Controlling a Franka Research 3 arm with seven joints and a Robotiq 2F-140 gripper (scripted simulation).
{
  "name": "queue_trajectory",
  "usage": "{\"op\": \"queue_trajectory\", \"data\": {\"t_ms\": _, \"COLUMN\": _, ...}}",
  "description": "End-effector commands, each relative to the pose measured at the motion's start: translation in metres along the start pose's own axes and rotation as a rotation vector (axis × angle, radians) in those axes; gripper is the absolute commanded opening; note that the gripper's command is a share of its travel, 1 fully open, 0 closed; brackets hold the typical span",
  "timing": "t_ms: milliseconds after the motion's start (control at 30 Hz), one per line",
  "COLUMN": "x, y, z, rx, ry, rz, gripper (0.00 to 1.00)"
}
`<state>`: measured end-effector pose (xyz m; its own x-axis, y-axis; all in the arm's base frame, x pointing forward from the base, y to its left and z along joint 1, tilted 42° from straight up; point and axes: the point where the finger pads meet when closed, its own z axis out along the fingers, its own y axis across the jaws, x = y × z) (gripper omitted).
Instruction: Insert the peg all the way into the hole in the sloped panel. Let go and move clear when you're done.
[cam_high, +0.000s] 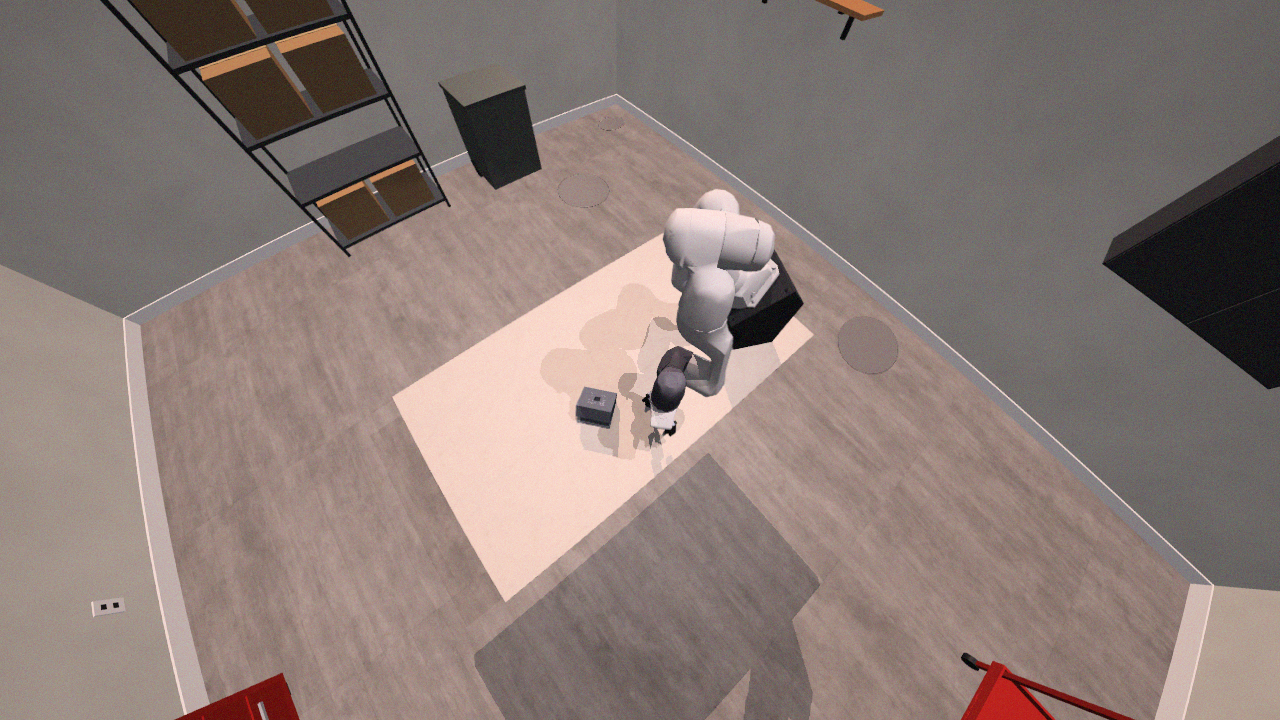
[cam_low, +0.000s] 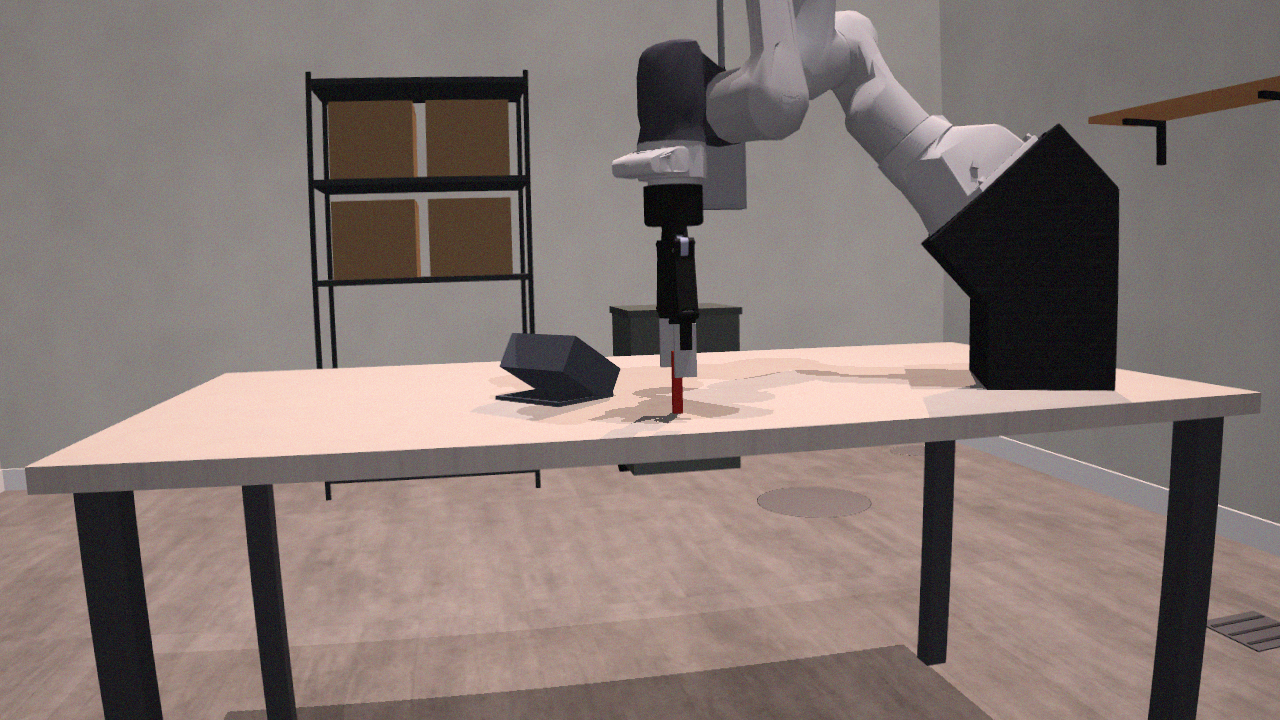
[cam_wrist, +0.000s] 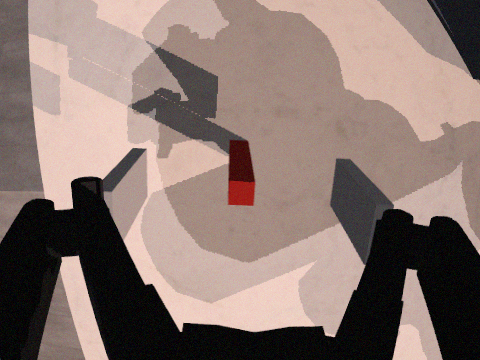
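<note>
Hovering gripper (cam_wrist: 240, 207) straight over peg (cam_wrist: 240, 182), w/ its long axis vertical btwn my half-spread fingers, gripping nothing yet.

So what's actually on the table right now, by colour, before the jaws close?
Red: 1, the peg, standing upright below the gripper.
Dark grey: 1, the sloped panel block, apart from the peg.
Black: 1, the arm's pedestal.
Total: 3 things on the table.
</note>
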<state>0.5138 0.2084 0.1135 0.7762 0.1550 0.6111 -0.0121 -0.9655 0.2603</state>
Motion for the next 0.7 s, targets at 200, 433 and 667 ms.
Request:
{"op": "queue_trajectory", "data": {"t_ms": 200, "x": 0.0, "y": -0.0002, "z": -0.0002, "rx": 0.0, "ry": 0.0, "rz": 0.0, "gripper": 0.55}}
{"op": "queue_trajectory", "data": {"t_ms": 433, "x": 0.0, "y": -0.0002, "z": -0.0002, "rx": 0.0, "ry": 0.0, "rz": 0.0, "gripper": 0.47}}
{"op": "queue_trajectory", "data": {"t_ms": 667, "x": 0.0, "y": -0.0002, "z": -0.0002, "rx": 0.0, "ry": 0.0, "rz": 0.0, "gripper": 0.34}}
